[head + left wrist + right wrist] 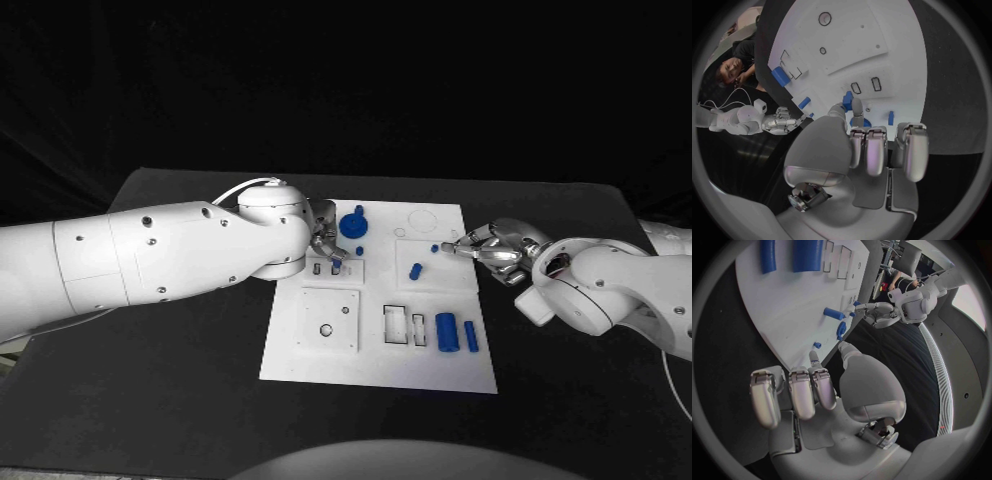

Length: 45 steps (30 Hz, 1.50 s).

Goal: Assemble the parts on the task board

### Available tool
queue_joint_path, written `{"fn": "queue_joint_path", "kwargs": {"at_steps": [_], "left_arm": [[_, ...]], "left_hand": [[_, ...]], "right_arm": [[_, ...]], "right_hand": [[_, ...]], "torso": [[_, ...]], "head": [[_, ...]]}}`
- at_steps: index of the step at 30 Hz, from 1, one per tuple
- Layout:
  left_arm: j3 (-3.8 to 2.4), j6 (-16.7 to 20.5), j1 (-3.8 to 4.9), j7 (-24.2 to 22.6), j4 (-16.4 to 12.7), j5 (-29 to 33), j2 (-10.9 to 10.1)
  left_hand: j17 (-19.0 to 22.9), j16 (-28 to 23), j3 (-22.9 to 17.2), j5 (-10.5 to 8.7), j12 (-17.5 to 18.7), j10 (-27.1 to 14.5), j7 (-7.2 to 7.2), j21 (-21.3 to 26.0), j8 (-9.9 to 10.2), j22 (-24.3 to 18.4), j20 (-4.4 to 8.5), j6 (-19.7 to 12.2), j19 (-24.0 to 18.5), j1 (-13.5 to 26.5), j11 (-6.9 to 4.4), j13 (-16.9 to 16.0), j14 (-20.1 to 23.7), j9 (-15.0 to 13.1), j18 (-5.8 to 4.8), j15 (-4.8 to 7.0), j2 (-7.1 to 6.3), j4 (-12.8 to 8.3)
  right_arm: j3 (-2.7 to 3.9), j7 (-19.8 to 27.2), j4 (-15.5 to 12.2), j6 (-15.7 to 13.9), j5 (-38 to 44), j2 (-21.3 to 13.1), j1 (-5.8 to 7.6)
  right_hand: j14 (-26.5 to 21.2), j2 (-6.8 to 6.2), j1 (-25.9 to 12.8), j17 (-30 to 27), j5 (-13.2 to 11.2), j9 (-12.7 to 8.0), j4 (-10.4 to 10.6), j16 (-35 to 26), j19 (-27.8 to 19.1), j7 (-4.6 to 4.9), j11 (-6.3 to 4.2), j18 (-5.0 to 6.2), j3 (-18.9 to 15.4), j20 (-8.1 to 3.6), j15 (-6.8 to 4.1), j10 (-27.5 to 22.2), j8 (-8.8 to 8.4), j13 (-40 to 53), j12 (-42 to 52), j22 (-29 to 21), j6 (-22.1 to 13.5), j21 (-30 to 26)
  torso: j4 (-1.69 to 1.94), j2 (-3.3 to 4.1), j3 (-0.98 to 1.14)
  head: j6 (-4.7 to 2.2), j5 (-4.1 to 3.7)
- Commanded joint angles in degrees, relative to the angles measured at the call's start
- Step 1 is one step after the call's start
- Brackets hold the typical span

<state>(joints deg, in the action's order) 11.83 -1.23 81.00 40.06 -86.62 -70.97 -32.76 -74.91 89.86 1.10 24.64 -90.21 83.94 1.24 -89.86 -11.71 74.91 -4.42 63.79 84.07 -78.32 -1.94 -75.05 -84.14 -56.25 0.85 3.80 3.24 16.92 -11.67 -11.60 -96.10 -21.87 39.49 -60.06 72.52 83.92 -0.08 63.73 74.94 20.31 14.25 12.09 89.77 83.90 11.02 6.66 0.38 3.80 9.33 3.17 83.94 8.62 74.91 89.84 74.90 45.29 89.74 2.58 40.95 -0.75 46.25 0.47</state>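
My left hand (326, 240) is down over the far left part of the task board (433, 375), fingers curled, and it looks to be pinching a small blue part (848, 97) between thumb and a finger right above a pair of small slots (866, 86). In the left wrist view that part sits at the fingertips, just short of the slots, so I judge I am mid-insertion there, not done. Just beyond the hand, on its far side, a round blue part (355, 225) lies on the board, touching or nearly touching the fingers; I cannot tell whether it is seated.

My right hand (490, 247) hovers at the board's right edge, fingers partly curled. A tiny blue piece (817, 345) lies on the board just off its fingertips; I cannot tell whether the hand holds anything. Between the two hands a short blue peg (415, 270) lies loose on the white surface.

Nearer to me than the right hand, two blue cylinders (457, 332) lie side by side on the board, beside rectangular recesses (404, 325) that look unfilled. Nearer than the left hand, a square plate with a hole (329, 320) also looks unfilled.

My reading: the assembly is at an early stage, most parts still loose.
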Motion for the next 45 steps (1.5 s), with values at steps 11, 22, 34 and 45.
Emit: {"fn": "queue_joint_path", "kwargs": {"at_steps": [11, 22, 34, 45], "left_arm": [[0.02, 0.2, -0.57, 8.7, 0.4, -0.9, 0.0], [0.05, 1.6, -1.17, 8.8, -0.1, -1.0, -0.3], [0.05, 2.5, -1.35, 8.7, -0.2, -1.3, -0.4], [0.04, 2.5, -1.38, 8.6, 0.2, -1.3, -0.1]], "left_hand": [[-15.1, 0.1, -0.4, 0.19, 0.2, 6.1, -0.32, -0.1, -0.3, 15.1, 0.36, 0.2, 5.9, 0.5, -0.26, -14.9, -5.9, -0.1, -0.85, 0.36, 0.13, -0.1], [-15.1, 0.1, -1.0, 0.32, 0.2, 6.1, -0.4, -0.1, -0.3, 15.1, 0.36, 0.4, 5.9, 0.8, -0.33, -14.9, -5.9, -0.1, -0.85, 0.4, 0.51, -0.1], [-15.1, 0.1, -1.1, 0.34, 0.2, 6.1, -0.41, -0.1, -0.3, 15.1, 0.36, 0.4, 5.9, 0.9, -0.34, -14.9, -5.9, 0.0, -0.85, 0.4, 0.56, -0.1], [-15.1, 0.1, -1.2, 0.38, 0.2, 6.1, -0.42, -0.1, -0.3, 15.1, 0.37, 0.4, 5.9, 0.9, -0.36, -14.9, -5.9, 0.0, -0.85, 0.41, 0.62, -0.1]], "right_arm": [[-0.01, 0.3, 0.0, 0.5, 0.5, 0.0, -0.08], [-0.01, 0.4, 0.0, 0.4, 0.5, -0.1, -0.1], [-0.01, 0.4, 0.0, 0.5, 0.5, -0.1, -0.13], [-0.01, 0.4, 0.0, 0.5, 0.5, -0.1, -0.13]], "right_hand": [[6.1, 0.48, 0.1, 15.1, -0.1, -0.1, 0.0, 0.2, 6.1, 0.21, 0.46, -0.38, -0.3, 0.46, 0.46, 6.1, 0.35, 15.1, 0.2, 15.1, -0.4, 0.3], [6.1, 0.58, 0.2, 15.1, -0.2, -0.1, -0.1, 0.2, 6.1, 0.25, 0.49, -0.38, -0.3, 0.5, 0.5, 6.1, 0.38, 15.1, 0.2, 15.1, -0.4, 0.3], [6.1, 0.58, 0.2, 15.1, -0.2, -0.1, -0.1, 0.2, 6.1, 0.25, 0.49, -0.38, -0.3, 0.5, 0.5, 6.1, 0.38, 15.1, 0.2, 15.1, -0.4, 0.3], [6.1, 0.58, 0.2, 15.1, -0.2, -0.1, -0.1, 0.2, 6.1, 0.25, 0.49, -0.38, -0.3, 0.5, 0.5, 6.1, 0.38, 15.1, 0.2, 15.1, -0.4, 0.3]], "torso": [[0.07, -0.01, 0.01], [0.01, 0.04, -0.02], [0.03, 0.03, -0.02], [-0.03, 0.01, -0.01]], "head": [[0.17, -0.02], [0.1, 0.02], [0.18, 0.16], [0.25, 0.23]]}}
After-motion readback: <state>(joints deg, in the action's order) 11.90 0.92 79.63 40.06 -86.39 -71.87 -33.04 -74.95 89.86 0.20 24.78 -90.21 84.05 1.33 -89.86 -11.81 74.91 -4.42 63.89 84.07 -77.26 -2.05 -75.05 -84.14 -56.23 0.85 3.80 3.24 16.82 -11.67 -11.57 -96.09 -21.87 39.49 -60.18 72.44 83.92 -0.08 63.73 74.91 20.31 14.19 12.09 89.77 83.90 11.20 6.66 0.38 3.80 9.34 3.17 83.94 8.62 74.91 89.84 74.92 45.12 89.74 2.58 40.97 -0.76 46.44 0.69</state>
